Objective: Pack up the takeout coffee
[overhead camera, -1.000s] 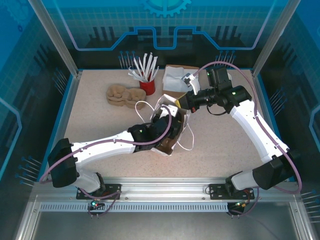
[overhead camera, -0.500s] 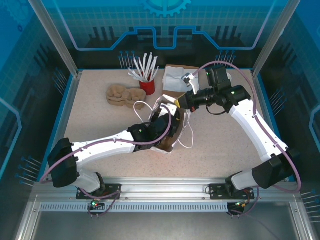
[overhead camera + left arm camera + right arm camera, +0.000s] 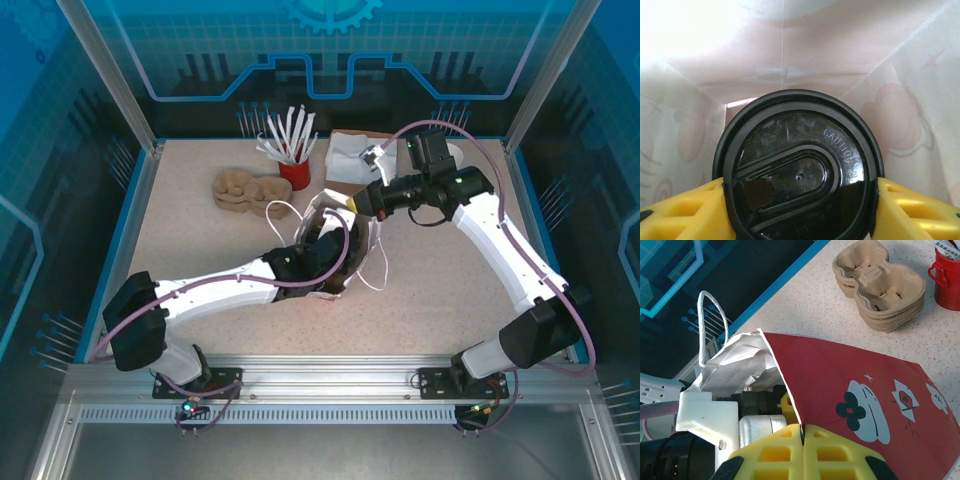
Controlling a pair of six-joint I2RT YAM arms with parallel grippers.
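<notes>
Coffee sinking deeper into the bag

Clasping the takeout coffee (image 3: 799,165) by its sides, the left gripper (image 3: 799,210) has pushed further inside the paper bag (image 3: 855,390) over 1 second; the right gripper (image 3: 802,450) stays pinched on the bag's rim, so release looks close.

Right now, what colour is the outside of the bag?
The bag is red with white-and-black motifs; best in right wrist view.

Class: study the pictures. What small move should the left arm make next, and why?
Probably ease the coffee cup a little deeper, then release: the left gripper grips it inside the bag, whose rim the right gripper pinches open.
</notes>
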